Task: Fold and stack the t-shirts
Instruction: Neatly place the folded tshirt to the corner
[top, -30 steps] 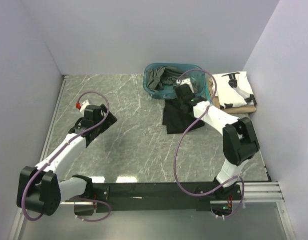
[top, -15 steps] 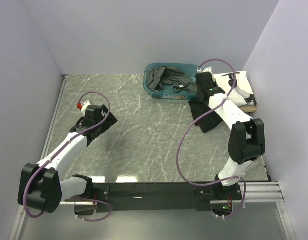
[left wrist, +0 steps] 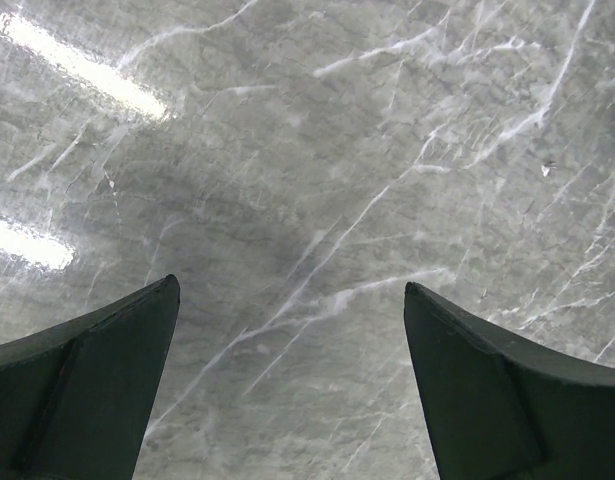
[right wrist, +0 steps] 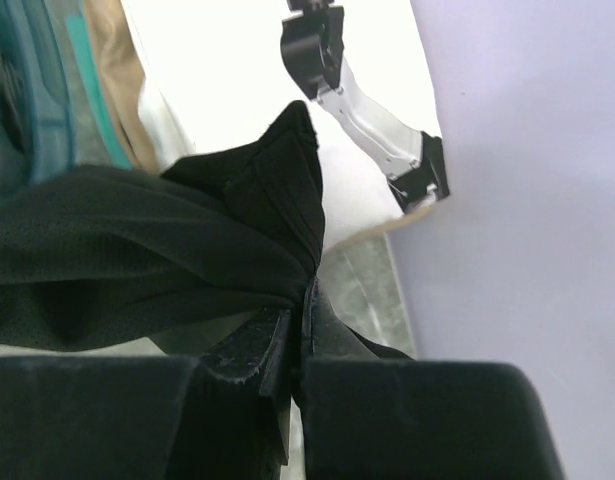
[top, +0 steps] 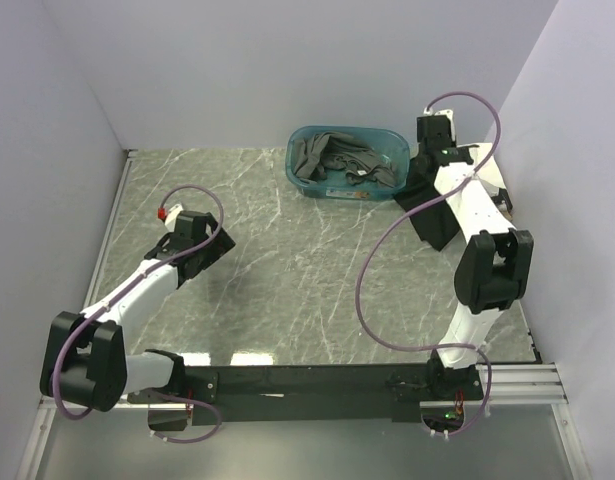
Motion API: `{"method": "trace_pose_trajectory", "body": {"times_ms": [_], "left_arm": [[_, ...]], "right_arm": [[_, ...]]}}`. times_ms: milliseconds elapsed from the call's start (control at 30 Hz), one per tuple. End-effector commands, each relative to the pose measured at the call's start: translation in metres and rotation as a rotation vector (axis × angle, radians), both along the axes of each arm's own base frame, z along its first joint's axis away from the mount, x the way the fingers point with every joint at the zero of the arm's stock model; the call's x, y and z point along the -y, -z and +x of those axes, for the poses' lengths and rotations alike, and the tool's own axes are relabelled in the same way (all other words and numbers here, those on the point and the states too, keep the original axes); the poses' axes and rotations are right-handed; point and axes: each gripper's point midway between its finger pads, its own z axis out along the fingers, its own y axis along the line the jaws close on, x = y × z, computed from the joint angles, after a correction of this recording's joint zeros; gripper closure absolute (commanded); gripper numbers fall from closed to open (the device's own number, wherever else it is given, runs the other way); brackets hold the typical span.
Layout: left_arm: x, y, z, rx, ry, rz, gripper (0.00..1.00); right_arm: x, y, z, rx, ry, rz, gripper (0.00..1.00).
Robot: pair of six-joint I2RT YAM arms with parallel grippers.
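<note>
From above: the left hand (top: 213, 246) sits well off to the near left of the teal plastic tub (top: 292, 166), low over the grey marble-patterned tabletop (top: 287, 285) with nothing between its fingers. Inside the tub lie crumpled dark grey cloth t-shirts (top: 332, 160). Over on the tub's right side, the right hand (top: 427, 166) is raised just beside the rim, and the plain black cloth t-shirt (top: 439, 218) hangs from it in a long dark drape running down toward the near side of the tub. Whether its lower end touches the tabletop, I cannot tell from here.

Left wrist view: both dark fingers are spread wide, one in each lower corner, with only bare marble and two bright light streaks between them. No cloth in reach.

Right wrist view: here the fingers are pressed tight together, pinching a bunched fold of the black t-shirt right at the tips. The fabric fans out to the left in thick folds. Behind it, the tub's teal wall shows at the left edge. Just beside the tub, on its far side from the left hand, a tan cloth t-shirt (right wrist: 112, 80) peeks out under a white cloth t-shirt with black print (right wrist: 217, 70), lying flat. A pale lilac wall (right wrist: 527, 200) fills the right.
</note>
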Motion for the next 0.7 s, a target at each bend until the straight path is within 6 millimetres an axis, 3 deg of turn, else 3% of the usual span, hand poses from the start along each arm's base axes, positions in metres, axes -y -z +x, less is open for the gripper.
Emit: {"method": "trace_pose_trajectory", "body": {"times_ms": [0,333,433,667], "left_arm": [[0.002,-0.014,0.012,0.039,0.007,0.009,0.01],[0.0,-0.016,0.015,0.034,-0.004,0.014,0.01],[0.0,-0.015,0.015,0.031,-0.004,0.017,0.01],[0.002,-0.014,0.017,0.028,0.004,0.012,0.01]], "right_arm": [[0.002,-0.018,0.015,0.084,0.052,0.106,1.0],[0.011,-0.039,0.038,0.145,0.093,0.27,1.0],[0.008,-0.05,0.042,0.157,0.084,0.288,1.0],[0.028,-0.082,0.047,0.216,0.106,0.315,1.0]]}}
